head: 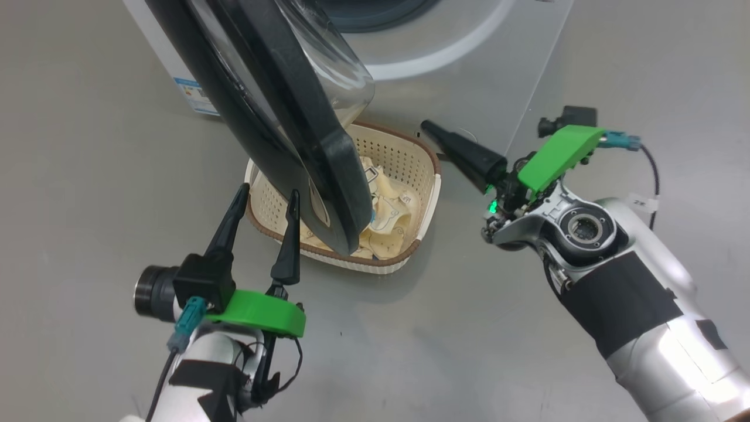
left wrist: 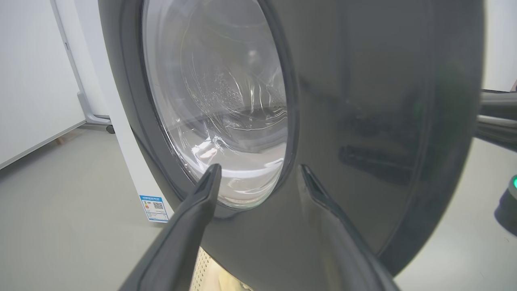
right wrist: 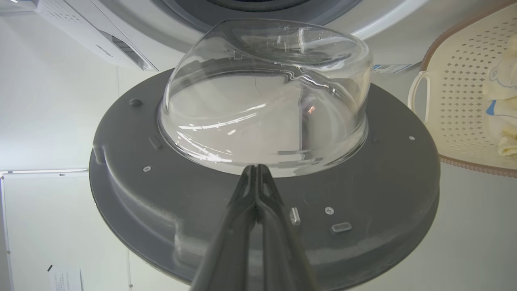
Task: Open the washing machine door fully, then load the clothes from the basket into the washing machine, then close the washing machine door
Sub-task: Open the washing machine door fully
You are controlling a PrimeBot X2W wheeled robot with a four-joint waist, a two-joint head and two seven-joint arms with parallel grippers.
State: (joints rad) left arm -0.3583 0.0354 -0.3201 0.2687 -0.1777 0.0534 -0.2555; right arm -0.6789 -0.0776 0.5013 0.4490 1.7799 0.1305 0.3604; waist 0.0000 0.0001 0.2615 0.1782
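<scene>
Still on door-opening: washing machine door (head: 331, 176) partway, overhanging basket (head: 435, 176). Left gripper (head: 268, 192) splayed, empty; right gripper (head: 426, 125) clenched, empty. Next: open right gripper

Head camera stares steeply down; both wrist cameras sit close on the washing machine door (head: 328, 176) (opposite faces), shared by all.

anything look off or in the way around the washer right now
Nothing looks spilled or damaged. One oddity: the cream perforated plastic basket sits partly beneath the half-open round black-framed washing machine door. From the head view the door hides much of the pale cream-yellow clothes, which could make reaching them awkward.
</scene>
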